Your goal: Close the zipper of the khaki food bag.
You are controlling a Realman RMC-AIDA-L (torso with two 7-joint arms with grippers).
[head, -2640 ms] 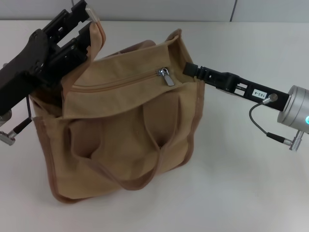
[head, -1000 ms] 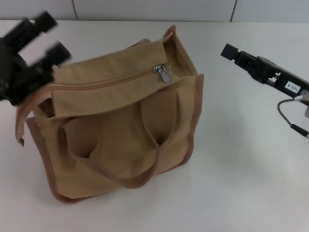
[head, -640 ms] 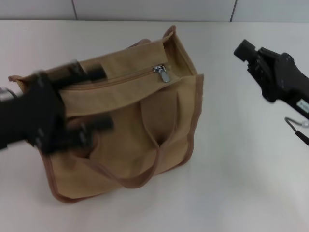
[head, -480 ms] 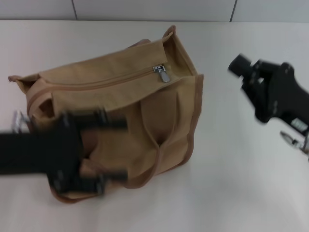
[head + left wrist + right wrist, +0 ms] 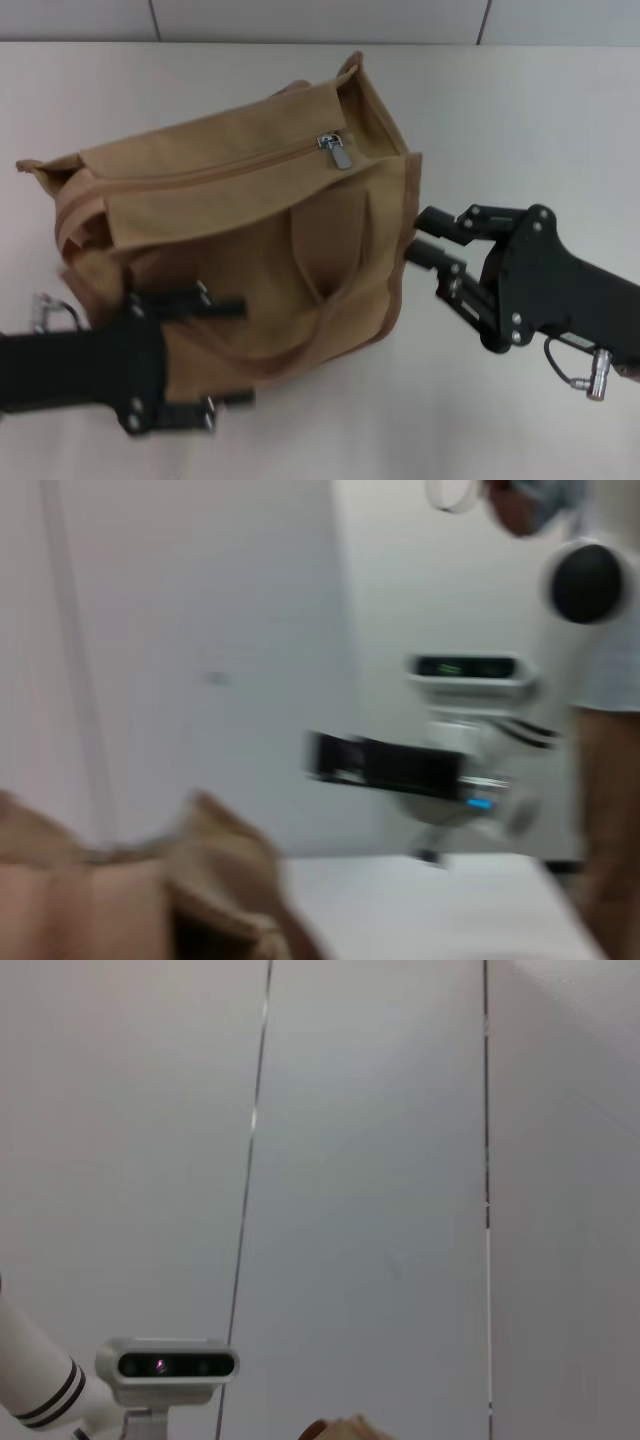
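On the surface (image 5: 520, 120) I see the khaki food bag (image 5: 240, 230), its zipper (image 5: 230, 165) pull at the right end. Both tools hang low: left tool (image 5: 225, 350) before it, fingers apart, right tool (image 5: 425, 235) beside it, fingers nearly shut.

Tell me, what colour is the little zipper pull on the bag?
Shiny silver. The zipper pull shows best in the head view, on the khaki food bag.

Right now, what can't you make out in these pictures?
- Head view: the khaki food bag's lower front sits behind the left claw.
- Head view: inside the bag is hidden by the zipper panel.
- Left wrist view: motion-blurred.
- Right wrist view: mostly wall; no bag clearly shown.
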